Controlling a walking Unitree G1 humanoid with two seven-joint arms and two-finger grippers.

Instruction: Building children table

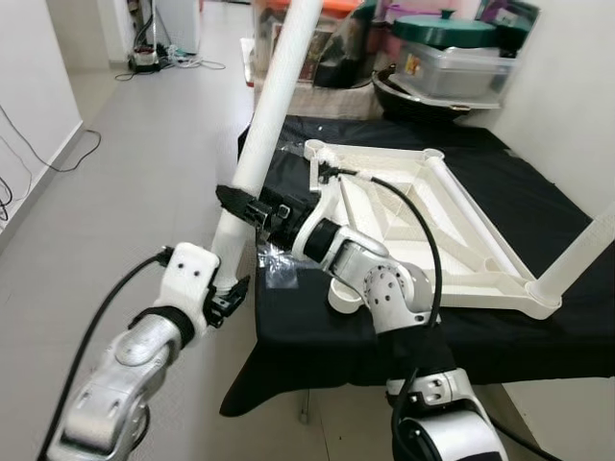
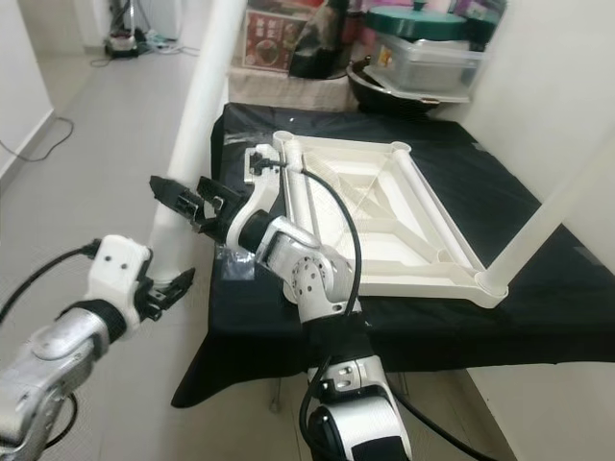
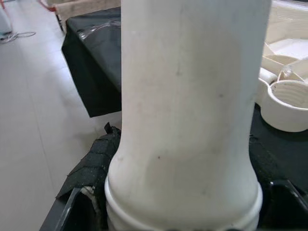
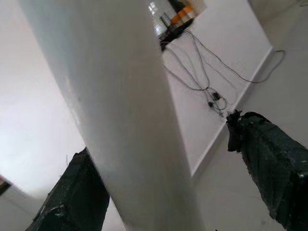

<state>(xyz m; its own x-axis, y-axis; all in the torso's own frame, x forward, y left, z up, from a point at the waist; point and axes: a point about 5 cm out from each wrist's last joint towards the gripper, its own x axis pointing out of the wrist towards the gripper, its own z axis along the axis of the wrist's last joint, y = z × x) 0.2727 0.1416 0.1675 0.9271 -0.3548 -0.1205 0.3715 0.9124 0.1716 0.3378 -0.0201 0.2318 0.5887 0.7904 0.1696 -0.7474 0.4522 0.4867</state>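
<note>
A white children's table top lies upside down on a black-covered table. One white leg stands in its near right corner. A round empty socket sits at the near left corner. A second long white leg leans upright beside the table's left edge. My left gripper is shut on this leg's lower end. My right gripper straddles the leg higher up, open, with a gap between one finger and the tube.
Plastic bins and a dark pan are stacked at the back of the table. Cables trail over the grey floor by the left wall. A white wall rises on the right. Open floor lies to the left.
</note>
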